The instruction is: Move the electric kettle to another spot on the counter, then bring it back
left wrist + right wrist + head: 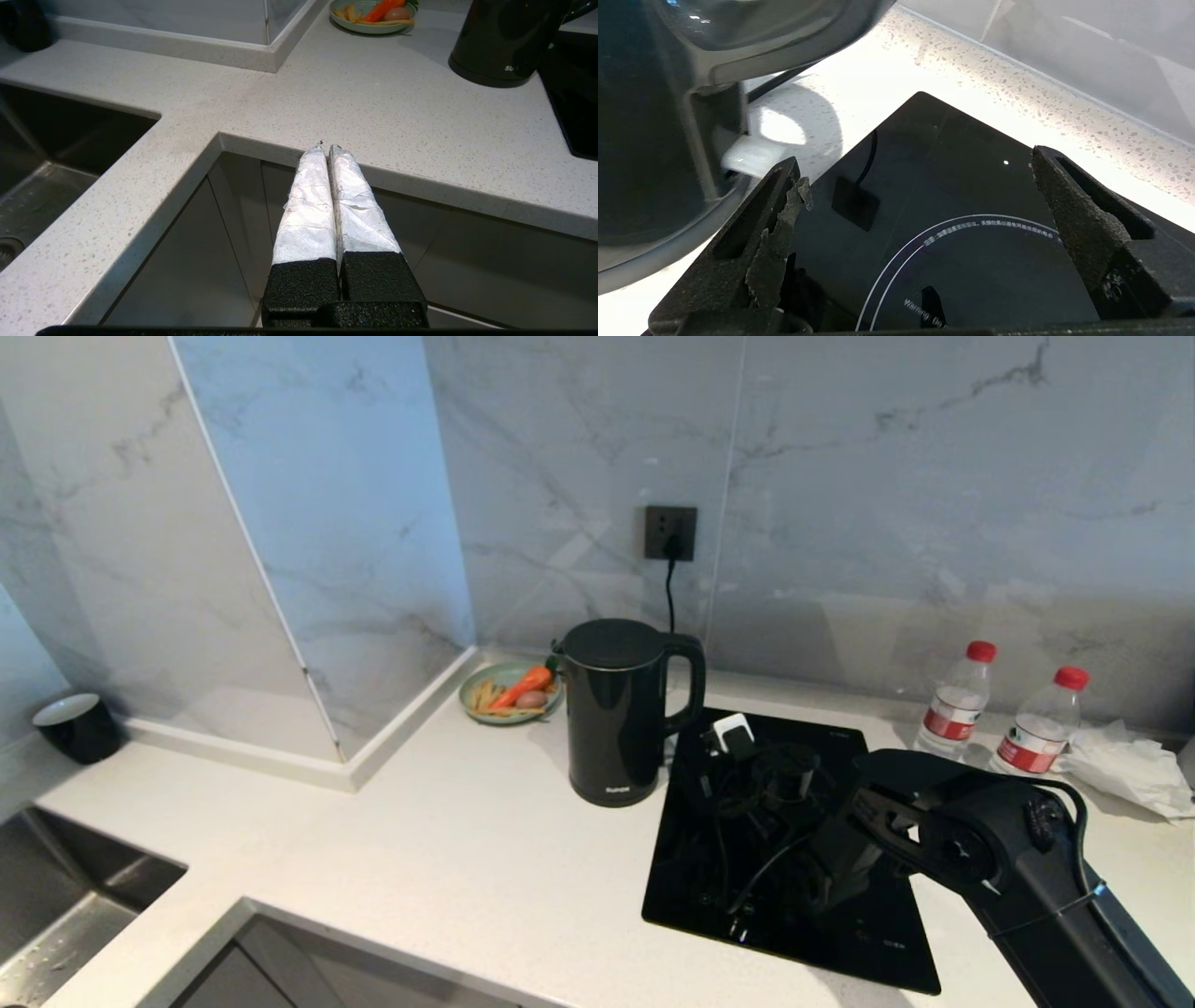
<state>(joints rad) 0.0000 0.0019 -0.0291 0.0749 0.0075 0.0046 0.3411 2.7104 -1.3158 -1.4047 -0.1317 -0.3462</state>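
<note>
One electric kettle [616,709] stands upright on the counter [448,840], just beside the left edge of the black cooktop [794,859], with its loop handle [689,681] turned toward the cooktop side and its lid down. It looks rigid and glossy — a smooth tapered body that padded fingers would likely slide on, so the handle is the sensible place to take hold, high up where the loop is widest. Whether there is water inside cannot be seen with the lid shut; if it is full it will be heavy and top-loaded, and should be lifted straight and kept level.

The right gripper [920,196] hangs low over the cooktop, close beside the kettle's foot, its fingers spread wide with nothing between them. The left gripper [327,148] sits off the front edge of the counter, well apart from the kettle, its taped fingers pressed together on nothing.

Behind the kettle a green plate [485,707] holds a carrot, an egg-like item and pale strips. A small black cup [79,726] stands at the far left; what it holds cannot be made out. Two water bottles [999,719] with red caps stand near the wall on the right, beside a crumpled white tissue [1125,767] — both seem nearly empty.
</note>
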